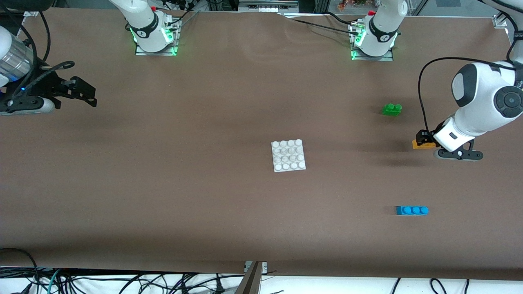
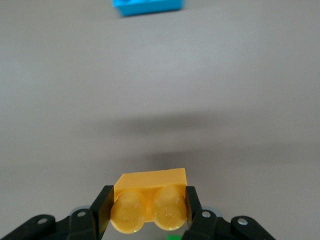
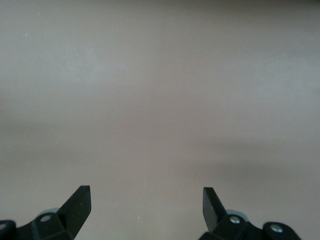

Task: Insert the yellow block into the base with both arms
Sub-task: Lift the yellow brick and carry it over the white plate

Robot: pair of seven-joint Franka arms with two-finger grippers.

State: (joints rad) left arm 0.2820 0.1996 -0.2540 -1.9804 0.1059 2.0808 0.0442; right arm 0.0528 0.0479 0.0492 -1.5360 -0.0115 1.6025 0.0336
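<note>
While the base [image 1: 288, 155] lies bare at mid-tabletop [image 1: 184, 183] in the front view, the left end effector [image 1: 425, 139] pinches the yellow block [image 1: 420, 143] toward the left arm's end; a green brick [image 1: 392, 109] lies farther from the camera than the block, a blue brick [image 1: 412, 210] nearer; the right end effector [image 1: 83, 93] waits over the right arm's end, open brown surface between it and the base; in the left wrist view, fingers [image 2: 103, 206] clamp the yellow block [image 2: 150, 197] on both sides, the blue brick [image 2: 147, 6] ahead; in the right wrist view, the right end effector [image 3: 146, 205] is spread over bare tabletop [image 3: 160, 100].
</note>
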